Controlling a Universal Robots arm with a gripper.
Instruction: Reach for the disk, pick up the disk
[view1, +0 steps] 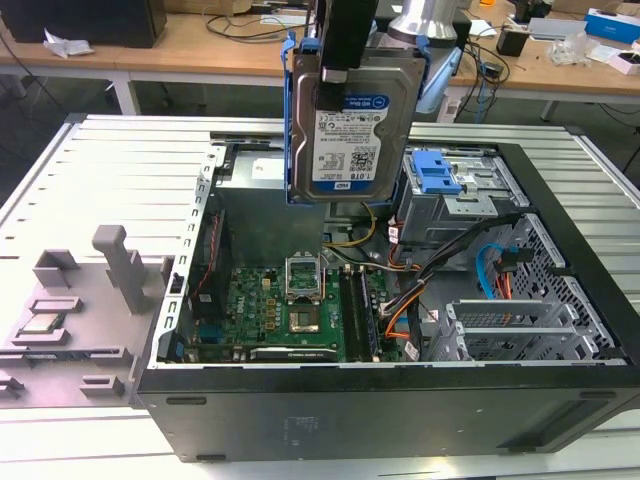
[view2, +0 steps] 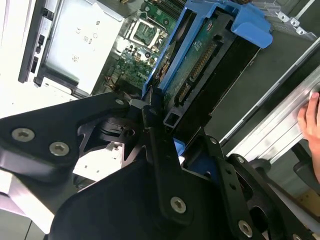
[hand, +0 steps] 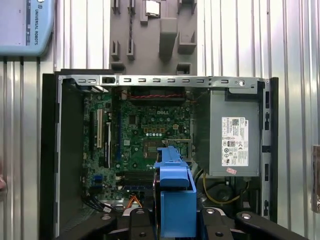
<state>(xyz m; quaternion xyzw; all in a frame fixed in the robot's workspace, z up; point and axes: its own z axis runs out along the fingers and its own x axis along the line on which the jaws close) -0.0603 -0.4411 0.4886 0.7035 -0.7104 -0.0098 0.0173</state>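
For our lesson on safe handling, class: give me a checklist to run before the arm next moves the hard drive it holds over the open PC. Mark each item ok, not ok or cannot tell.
1. Grip: the hand is shut on the top edge of the disk: ok.
2. Clearance: the disk hangs above the computer case, touching nothing: ok.
3. Blue rails on the disk's edges: ok.
4. Cables off the disk's connector: ok, none plugged in.
5. People clear: a person's fingers are by the slatted table: not ok.
6. Grip firmness: cannot tell.
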